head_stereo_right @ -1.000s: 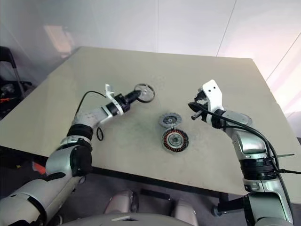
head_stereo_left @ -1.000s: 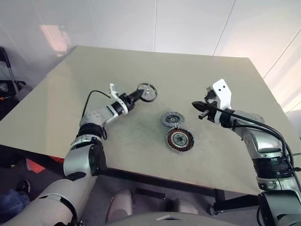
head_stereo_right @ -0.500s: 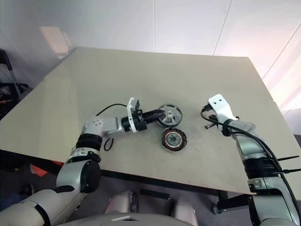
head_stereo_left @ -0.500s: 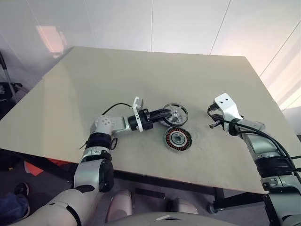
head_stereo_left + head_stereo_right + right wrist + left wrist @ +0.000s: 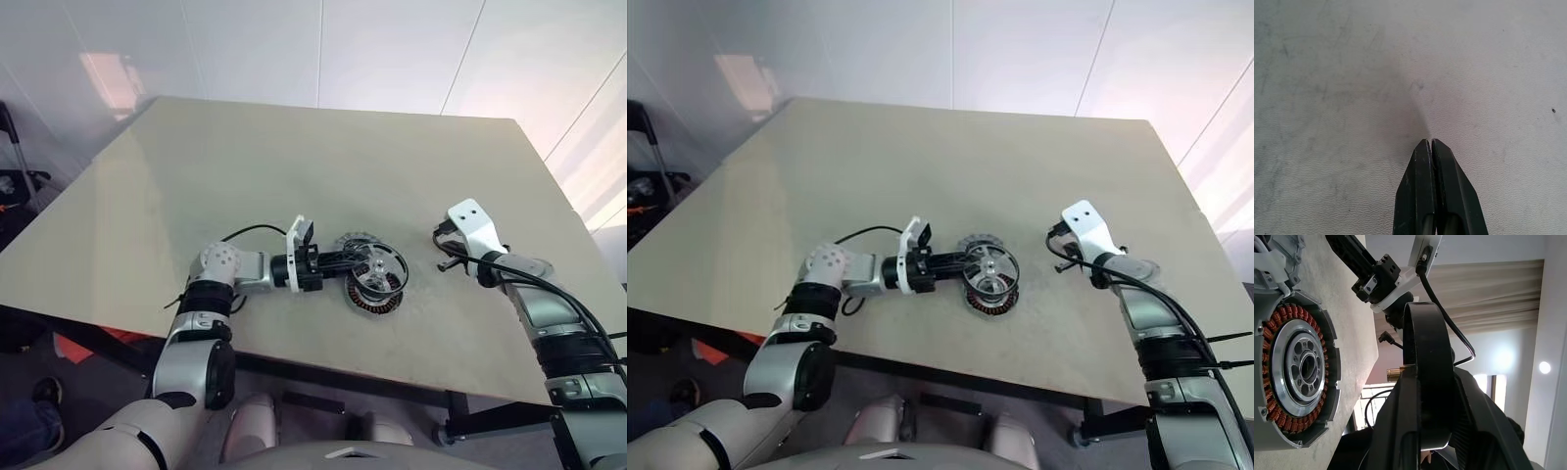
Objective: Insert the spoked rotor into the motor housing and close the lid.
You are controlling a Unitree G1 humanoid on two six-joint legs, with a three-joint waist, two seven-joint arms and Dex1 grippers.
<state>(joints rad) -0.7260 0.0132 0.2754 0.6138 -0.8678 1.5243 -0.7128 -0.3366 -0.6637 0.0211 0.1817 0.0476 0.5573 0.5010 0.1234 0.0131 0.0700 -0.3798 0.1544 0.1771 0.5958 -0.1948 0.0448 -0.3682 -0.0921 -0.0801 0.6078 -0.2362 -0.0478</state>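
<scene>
My left gripper (image 5: 345, 264) grips the dark rim of the spoked rotor (image 5: 378, 272) and points to the right. It holds the rotor roughly flat just above the motor housing (image 5: 370, 300), whose copper windings (image 5: 1273, 328) show in the left wrist view. There the rotor's rim (image 5: 1425, 357) is seen edge-on between the fingers. Just behind the rotor lies the grey slotted lid (image 5: 355, 241), partly covered by it. My right gripper (image 5: 1431, 143) is shut with nothing in it, low over bare table to the right of the housing (image 5: 991, 302).
The beige table (image 5: 294, 157) stretches wide behind and to the left of the parts. Its front edge (image 5: 323, 364) runs close below the housing. A black cable (image 5: 245, 233) loops beside my left wrist.
My left gripper has carried the rotor from the far left toward the right and nearer, to a place over the housing, and holds it roughly flat. The right arm has drawn right and lower.
</scene>
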